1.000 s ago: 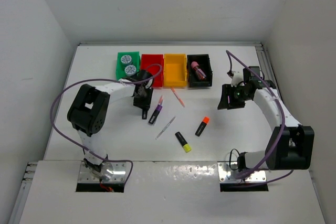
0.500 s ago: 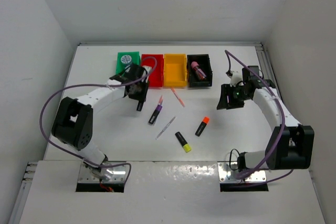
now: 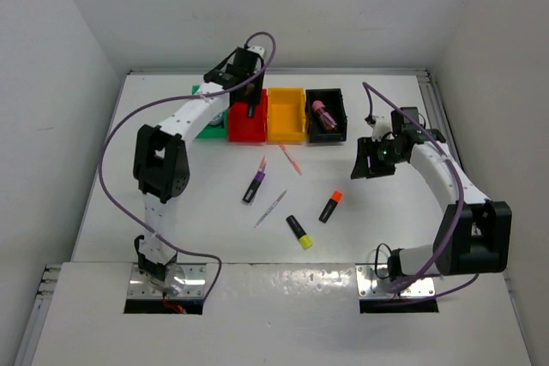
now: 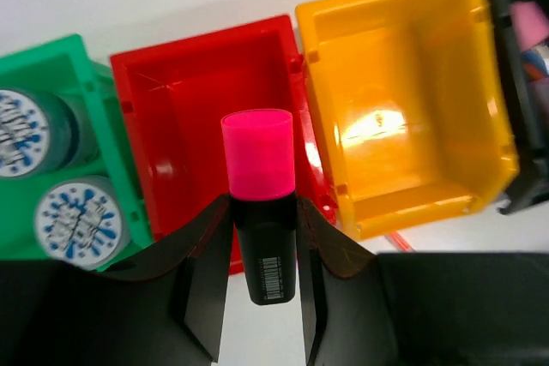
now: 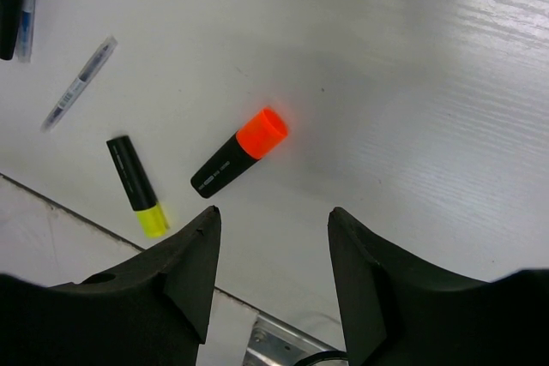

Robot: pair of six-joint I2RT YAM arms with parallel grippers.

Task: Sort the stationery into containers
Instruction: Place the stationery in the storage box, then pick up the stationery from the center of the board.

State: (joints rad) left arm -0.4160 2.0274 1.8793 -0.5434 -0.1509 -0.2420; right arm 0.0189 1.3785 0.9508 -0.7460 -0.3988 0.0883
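One pink-capped highlighter (image 4: 260, 186) pinched in left gripper (image 4: 262, 220), cap jutting over red bin (image 4: 180, 109), right gripper (image 5: 270, 220) spread

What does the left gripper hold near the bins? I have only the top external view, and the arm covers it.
Observer: The left gripper is shut on a highlighter with a pink cap, above the red bin.
Operator: What lies in the bin left of it?
Observer: Two blue-white rolls sit in the green bin.
Operator: And the other arm?
Observer: The right gripper is open; the orange-capped highlighter lies on the table ahead of it, untouched.
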